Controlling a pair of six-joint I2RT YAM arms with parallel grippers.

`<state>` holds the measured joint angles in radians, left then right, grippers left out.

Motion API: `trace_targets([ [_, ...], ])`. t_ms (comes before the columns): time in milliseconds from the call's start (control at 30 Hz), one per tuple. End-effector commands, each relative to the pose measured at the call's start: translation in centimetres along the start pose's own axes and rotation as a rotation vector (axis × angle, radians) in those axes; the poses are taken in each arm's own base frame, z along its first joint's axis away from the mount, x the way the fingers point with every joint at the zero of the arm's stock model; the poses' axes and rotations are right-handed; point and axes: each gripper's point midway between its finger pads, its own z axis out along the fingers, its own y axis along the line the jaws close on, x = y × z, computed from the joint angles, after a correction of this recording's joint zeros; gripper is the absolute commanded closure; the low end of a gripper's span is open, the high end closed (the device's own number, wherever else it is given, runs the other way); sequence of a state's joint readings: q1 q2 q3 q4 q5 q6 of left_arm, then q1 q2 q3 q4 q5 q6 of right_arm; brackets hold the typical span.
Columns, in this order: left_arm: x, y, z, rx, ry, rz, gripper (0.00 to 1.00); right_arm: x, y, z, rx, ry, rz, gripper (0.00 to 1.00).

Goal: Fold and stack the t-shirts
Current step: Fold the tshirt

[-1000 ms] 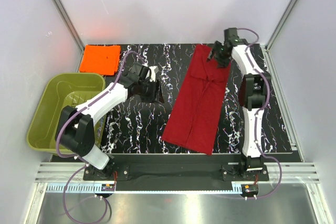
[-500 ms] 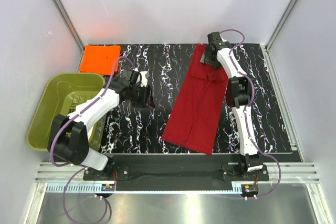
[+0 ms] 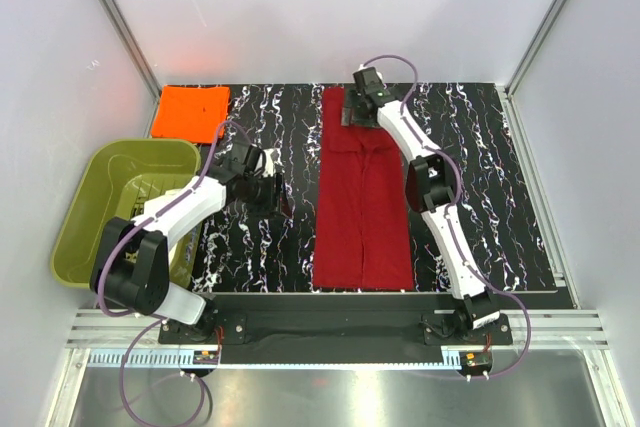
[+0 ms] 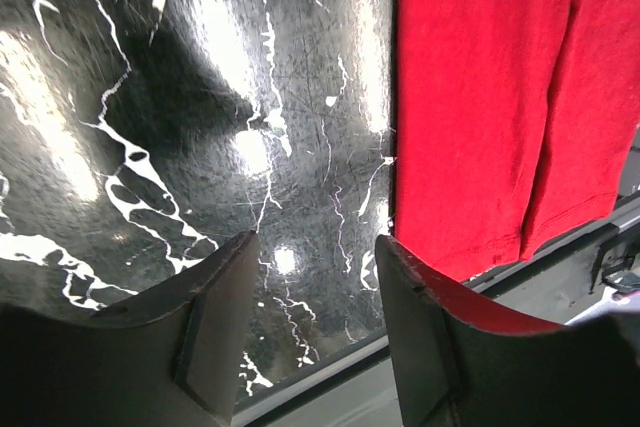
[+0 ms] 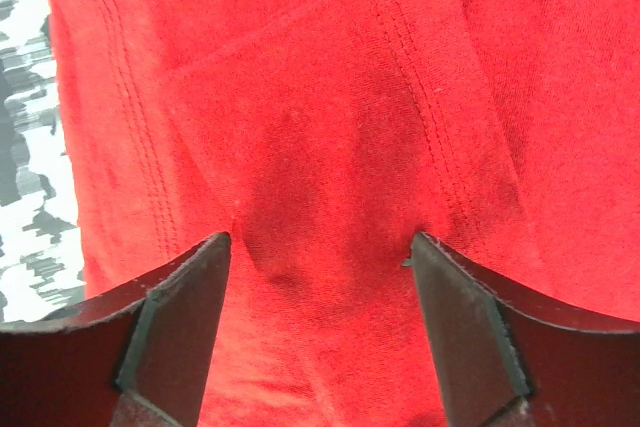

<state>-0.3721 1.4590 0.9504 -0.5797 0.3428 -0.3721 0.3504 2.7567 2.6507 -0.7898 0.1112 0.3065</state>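
The dark red t-shirt [image 3: 362, 207] lies as a long narrow strip, folded lengthwise, running from the table's far side to its near edge. My right gripper [image 3: 357, 113] is over its far end. In the right wrist view its jaws [image 5: 319, 239] stand open, both tips down on the red cloth [image 5: 330, 127], with a folded sleeve edge between them. The orange t-shirt [image 3: 190, 112] lies folded at the far left corner. My left gripper [image 3: 271, 188] hovers open over bare marble [image 4: 200, 97], left of the red shirt [image 4: 480, 97], holding nothing [image 4: 315, 242].
An olive-green plastic tub [image 3: 95, 172] stands off the table's left side, next to the left arm. The black marble-patterned table [image 3: 470, 147] has white walls around it and a metal rail along its near edge [image 3: 330, 327].
The right gripper swept left along the far side, dragging the red shirt's far end with it. The shirt turned from diagonal to straight. The left gripper drew back slightly to the left.
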Motion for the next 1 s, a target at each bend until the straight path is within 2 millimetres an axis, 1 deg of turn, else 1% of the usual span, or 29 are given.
trace_targets([
  [0,-0.9,-1.8,-1.1,0.081,-0.067,-0.016,0.43,1.7,2.9,1.3,-0.097,0.029,-0.018,0.18],
  [33,-0.7,-2.3,-1.1,0.111,-0.062,-0.023,0.4,1.0,3.0,1.2,-0.103,0.007,-0.021,0.16],
  [67,0.0,-2.3,-0.8,0.125,-0.048,-0.053,0.39,0.3,3.1,0.8,-0.106,-0.013,-0.024,0.11],
  [100,0.4,-2.5,-0.6,0.145,-0.039,-0.067,0.38,-0.8,3.2,0.0,-0.108,-0.037,-0.021,0.09],
  [167,1.7,-3.1,0.2,0.193,0.002,-0.104,0.37,-2.3,2.8,-1.6,-0.103,-0.06,-0.024,0.08],
  [200,2.3,-3.1,0.5,0.2,0.022,-0.115,0.37,-4.0,2.7,-3.7,-0.107,-0.092,-0.017,0.07],
  [233,3.2,-3.1,1.0,0.205,0.057,-0.142,0.37,-4.3,1.7,-4.6,-0.083,-0.081,-0.007,0.07],
  [267,3.7,-3.3,1.2,0.212,0.074,-0.145,0.38,-4.8,1.0,-5.7,-0.074,-0.084,-0.001,0.07],
  [300,4.0,-3.8,1.3,0.233,0.081,-0.15,0.38,-6.8,0.9,-8.9,-0.084,-0.122,0.009,0.05],
  [333,4.6,-3.8,1.5,0.237,0.098,-0.165,0.38,-5.8,-0.4,-9.5,-0.069,-0.07,0.021,0.05],
  [367,5.1,-4.2,1.6,0.246,0.115,-0.183,0.38,-5.7,-1.1,-10.7,-0.061,-0.056,0.03,0.05],
  [400,5.4,-4.6,1.7,0.258,0.124,-0.189,0.39,-6.7,-1.4,-13.8,-0.068,-0.077,0.041,0.05],
  [433,5.9,-4.9,1.9,0.259,0.142,-0.225,0.39,-4.0,-2.5,-14.0,-0.059,0.02,0.048,0.04],
  [467,6.2,-5.6,2.0,0.279,0.145,-0.223,0.41,-4.1,-3.0,-16.8,-0.056,0.015,0.059,0.04],
  [500,7.2,-6.2,2.2,0.284,0.172,-0.257,0.41,-0.1,-3.9,-16.7,-0.061,0.15,0.086,0.04],
  [567,7.9,-6.9,2.5,0.294,0.189,-0.288,0.43,3.0,-4.7,-18.6,-0.057,0.238,0.105,0.04],
  [600,8.1,-7.2,2.7,0.299,0.184,-0.298,0.46,3.5,-4.6,-21.4,-0.079,0.231,0.113,0.04],
  [633,9.3,-7.5,3.0,0.286,0.217,-0.339,0.46,7.7,-5.0,-21.3,-0.097,0.333,0.128,0.05],
  [667,9.9,-7.7,3.2,0.28,0.227,-0.352,0.46,9.1,-5.0,-22.2,-0.114,0.35,0.139,0.05],
  [700,10.4,-7.6,3.5,0.265,0.23,-0.361,0.47,9.3,-4.5,-24.9,-0.16,0.321,0.156,0.05],
  [733,11.7,-7.7,3.8,0.24,0.256,-0.377,0.48,12.9,-5.0,-24.9,-0.159,0.388,0.195,0.08],
  [767,12.2,-7.7,3.9,0.23,0.266,-0.384,0.49,13.4,-4.7,-26.9,-0.198,0.361,0.209,0.1],
  [800,12.6,-7.5,4.1,0.214,0.267,-0.39,0.49,14.8,-4.2,-27.7,-0.245,0.39,0.237,0.13],
  [833,13.5,-7.4,4.2,0.199,0.284,-0.41,0.5,18.2,-4.6,-27.5,-0.239,0.458,0.286,0.19],
  [867,13.8,-7.3,4.3,0.192,0.284,-0.418,0.5,19.5,-4.6,-28.1,-0.254,0.475,0.311,0.29],
  [900,14.3,-6.9,4.5,0.182,0.286,-0.43,0.51,20.0,-4.0,-29.2,-0.295,0.453,0.348,0.35],
  [933,14.6,-6.9,4.5,0.177,0.288,-0.446,0.51,23.4,-4.8,-29.1,-0.274,0.519,0.378,0.41],
  [967,14.9,-6.8,4.5,0.173,0.288,-0.455,0.52,24.6,-5.1,-29.3,-0.268,0.528,0.403,0.46],
])
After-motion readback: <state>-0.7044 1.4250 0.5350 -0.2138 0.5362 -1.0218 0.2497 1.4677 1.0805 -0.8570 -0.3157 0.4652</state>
